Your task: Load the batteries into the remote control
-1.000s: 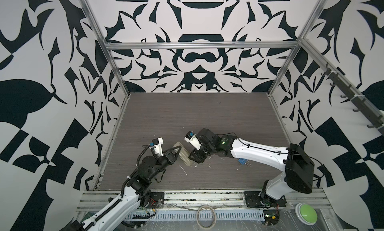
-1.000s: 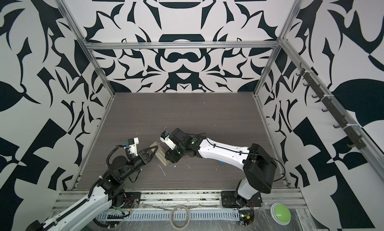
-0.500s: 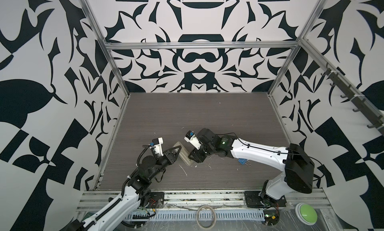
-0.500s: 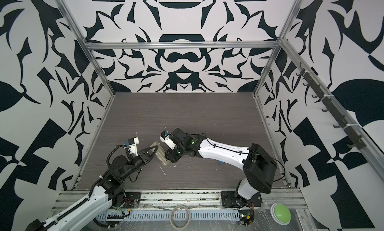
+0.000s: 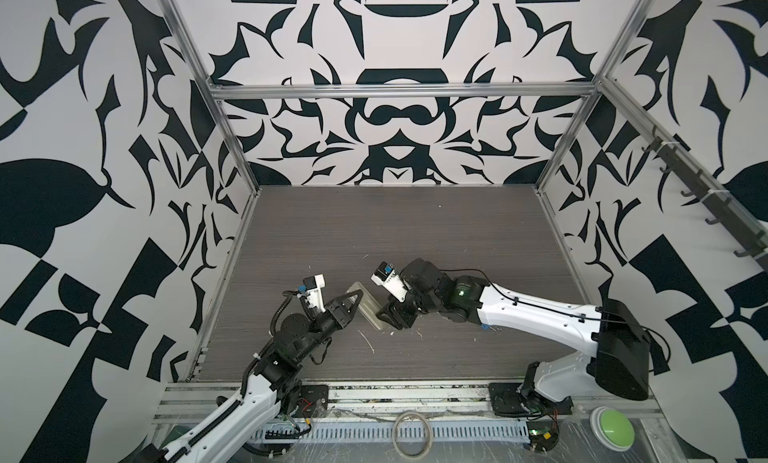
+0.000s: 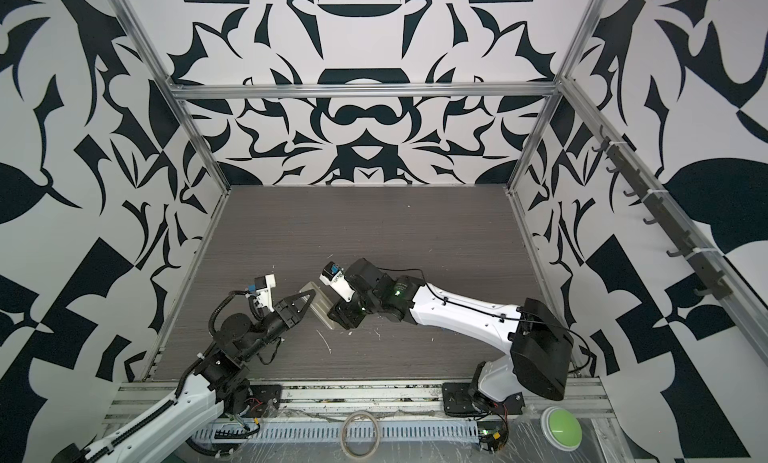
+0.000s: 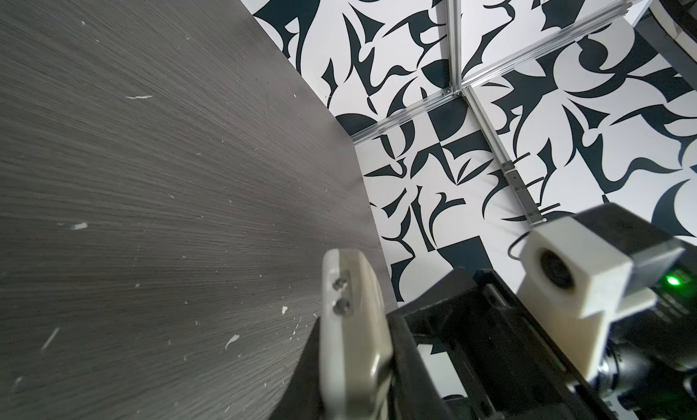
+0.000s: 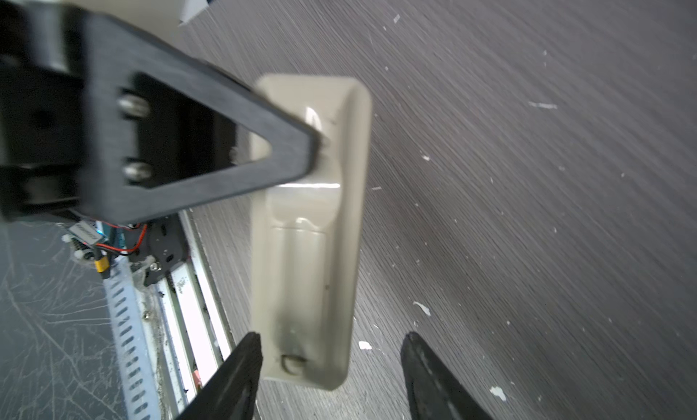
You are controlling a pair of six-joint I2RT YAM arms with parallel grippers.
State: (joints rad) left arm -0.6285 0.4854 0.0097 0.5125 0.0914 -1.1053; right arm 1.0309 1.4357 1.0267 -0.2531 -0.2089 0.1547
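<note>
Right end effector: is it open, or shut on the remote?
Open. The right end effector has its fingers spread wider than the remote; bare table shows between one finger and the remote.

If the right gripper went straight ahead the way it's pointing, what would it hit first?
Probably the remote: its end sits ahead between the right gripper's open fingers, with the left gripper clamping it farther along. Depth unclear.

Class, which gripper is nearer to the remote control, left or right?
Left. The left gripper is clamped on the remote control near one end. The right gripper is open, its jaws straddling the opposite end with a visible gap.
</note>
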